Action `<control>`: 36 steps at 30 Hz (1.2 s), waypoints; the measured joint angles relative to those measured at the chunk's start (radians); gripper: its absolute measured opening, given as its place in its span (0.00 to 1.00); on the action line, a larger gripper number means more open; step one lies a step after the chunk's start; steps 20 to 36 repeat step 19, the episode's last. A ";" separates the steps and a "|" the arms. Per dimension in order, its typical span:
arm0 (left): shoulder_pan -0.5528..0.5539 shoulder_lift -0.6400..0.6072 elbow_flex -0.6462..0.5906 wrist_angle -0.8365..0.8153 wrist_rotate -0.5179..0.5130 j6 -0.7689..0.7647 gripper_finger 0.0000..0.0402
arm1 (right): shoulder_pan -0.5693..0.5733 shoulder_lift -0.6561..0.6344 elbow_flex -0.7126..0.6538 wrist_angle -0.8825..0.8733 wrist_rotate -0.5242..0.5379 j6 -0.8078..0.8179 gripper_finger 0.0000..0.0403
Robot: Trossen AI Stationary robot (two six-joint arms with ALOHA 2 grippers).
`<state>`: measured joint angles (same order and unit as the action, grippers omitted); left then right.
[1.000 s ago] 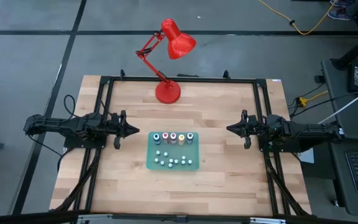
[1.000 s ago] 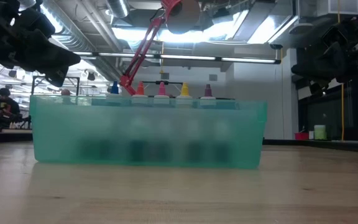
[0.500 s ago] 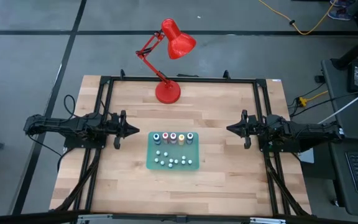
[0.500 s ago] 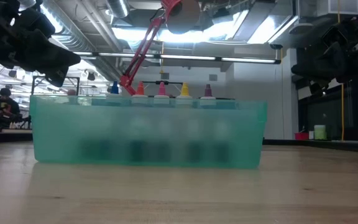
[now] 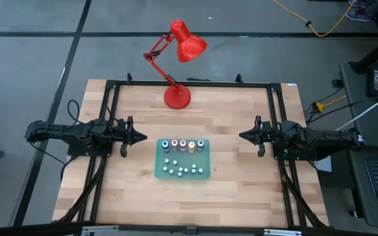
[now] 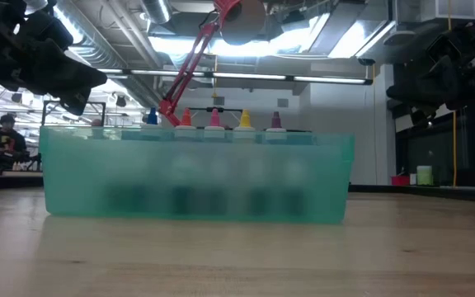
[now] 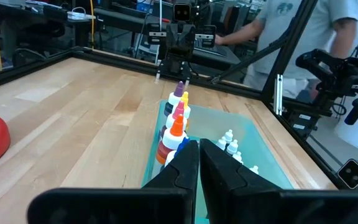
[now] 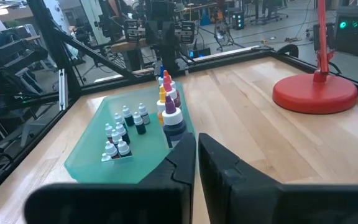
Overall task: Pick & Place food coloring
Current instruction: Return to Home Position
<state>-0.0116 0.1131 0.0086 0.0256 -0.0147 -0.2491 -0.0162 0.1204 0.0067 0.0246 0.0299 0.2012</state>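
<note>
Two grippers hang at matching height on either side of the green bin (image 5: 157, 160), which sits mid-table: the left gripper (image 5: 138, 137) near its left wall, the right gripper (image 5: 243, 136) a little farther off its right wall. Both point inward and neither touches it. In each wrist view the arm's own jaws are drawn together to a thin slit with nothing between them, which suits arms at rest, not arms mid-carry.

All the food coloring (image 5: 181, 169) I can find is inside the bin. The tiny pale-capped bottles stand upright in a loose cluster in the half nearer the table's front edge. A row of taller bottles (image 5: 182, 145) with coloured tips (blue, orange, pink, yellow and purple in the low view) lines the far wall. That row probably leaves the near half open as a drop zone, and the uneven spacing of the small ones looks like single releases from above, not careful lining up.

No bottle shows on the bare table (image 5: 241, 196), so the sorting looks finished. The bin's central spot likely lets either arm reach it, and the red lamp (image 5: 178, 97) stands at the far edge, clear of both arms.
</note>
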 joint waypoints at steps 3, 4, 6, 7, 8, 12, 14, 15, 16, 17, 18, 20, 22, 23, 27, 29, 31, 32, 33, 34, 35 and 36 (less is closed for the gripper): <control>0.000 0.000 0.000 0.000 0.000 0.000 0.02 | 0.000 0.000 0.000 0.000 0.000 0.000 0.06; 0.000 0.000 0.000 0.000 0.000 0.000 0.02 | 0.000 0.000 0.000 0.000 0.000 0.000 0.06; 0.000 0.000 0.000 0.000 0.000 0.000 0.02 | 0.000 0.000 0.000 0.000 0.000 0.000 0.06; 0.000 0.000 0.000 0.000 0.000 0.000 0.02 | 0.000 0.000 0.000 0.000 0.000 0.000 0.06; 0.000 0.000 0.000 0.000 0.000 0.000 0.02 | 0.000 0.000 0.000 0.000 0.000 0.000 0.06; 0.000 0.000 0.000 0.000 0.000 0.000 0.02 | 0.000 0.000 0.000 0.000 0.000 0.000 0.06; 0.000 0.000 0.000 0.000 0.000 0.000 0.03 | 0.000 0.000 0.000 0.000 0.000 0.000 0.06; 0.000 0.000 0.000 0.000 0.000 0.000 0.03 | 0.000 0.000 0.000 0.000 0.000 0.000 0.06; 0.000 0.000 0.000 0.000 0.000 0.000 0.03 | 0.000 0.000 0.000 0.000 0.000 0.000 0.06; 0.000 0.000 0.000 0.000 0.000 0.000 0.03 | 0.000 0.000 0.000 0.000 0.000 0.000 0.06; 0.000 0.000 0.000 0.000 0.000 0.000 0.03 | 0.000 0.000 0.000 0.000 0.000 0.000 0.06; 0.000 0.000 0.000 0.000 0.000 0.000 0.03 | 0.000 0.000 0.000 0.000 0.000 0.000 0.06; 0.000 0.000 0.000 0.000 0.000 0.000 0.03 | 0.000 0.000 0.000 0.000 0.000 0.000 0.06; 0.000 0.000 0.000 0.000 0.000 0.000 0.03 | 0.000 0.000 0.000 0.000 0.000 0.000 0.06; 0.000 0.000 0.000 0.000 0.000 0.000 0.03 | 0.000 0.000 0.000 0.000 0.000 0.000 0.06; 0.000 0.000 0.000 0.000 0.000 0.000 0.03 | 0.000 0.000 0.000 0.000 0.000 0.000 0.06; 0.000 0.000 0.000 0.000 0.000 0.000 0.03 | 0.000 0.000 0.000 0.000 0.000 0.000 0.06; 0.000 0.000 0.000 0.000 0.000 0.000 0.03 | 0.000 0.000 0.000 0.000 0.000 0.000 0.06; 0.000 0.000 0.000 0.000 0.000 0.000 0.03 | 0.000 0.000 0.000 0.000 0.000 0.000 0.06; 0.000 0.000 0.000 0.000 0.000 0.000 0.03 | 0.000 0.000 0.000 0.000 0.000 0.000 0.06; 0.000 0.000 0.000 0.000 0.000 0.000 0.03 | 0.000 0.000 0.000 0.000 0.000 0.000 0.06; 0.000 0.000 0.000 0.000 0.000 0.000 0.03 | 0.000 0.000 0.000 0.000 0.000 0.000 0.06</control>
